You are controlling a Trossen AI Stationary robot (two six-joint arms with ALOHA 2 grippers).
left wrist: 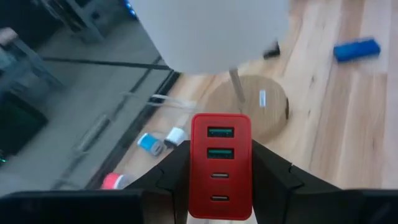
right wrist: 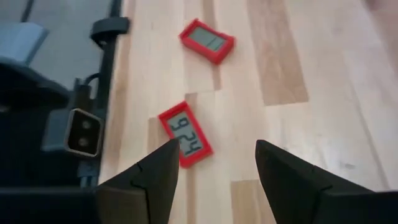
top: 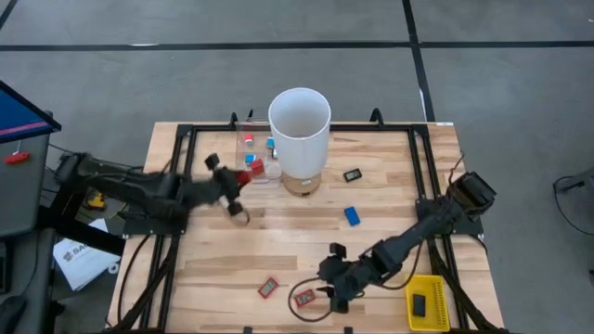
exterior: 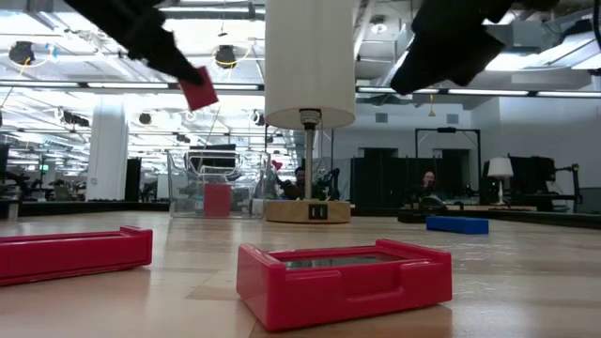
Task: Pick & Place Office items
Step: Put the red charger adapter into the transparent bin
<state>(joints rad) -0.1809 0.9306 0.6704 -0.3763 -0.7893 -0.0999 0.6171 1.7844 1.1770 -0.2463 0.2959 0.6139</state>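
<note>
My left gripper [top: 234, 184] is shut on a red block with several ports [left wrist: 221, 165] and holds it in the air to the left of the tall white cylinder [top: 299, 121], as the low view [exterior: 197, 89] also shows. My right gripper [right wrist: 214, 155] stands open above the near middle of the table, nothing between its fingers. Just below and ahead of it lie two flat red pieces with grey screens [right wrist: 185, 134] [right wrist: 207, 40], flat on the wood. A blue piece [top: 353, 215] and a black piece [top: 353, 174] lie to the right of the cylinder's wooden foot [top: 302, 183]. My left gripper pinches the red block by its two long sides [left wrist: 194, 186], one finger on each, at the end away from the upper two ports. The fingers reach in from the table's left, slanting a little down. The block is lifted clear of the table and sits tilted [exterior: 199, 92].
A clear tray [top: 252, 156] with small red and blue pieces stands to the left of the cylinder, at the far edge. At the near right corner sits a yellow mesh basket [top: 429, 289] with a black piece in it. A black frame [top: 176, 139] runs round the tabletop.
</note>
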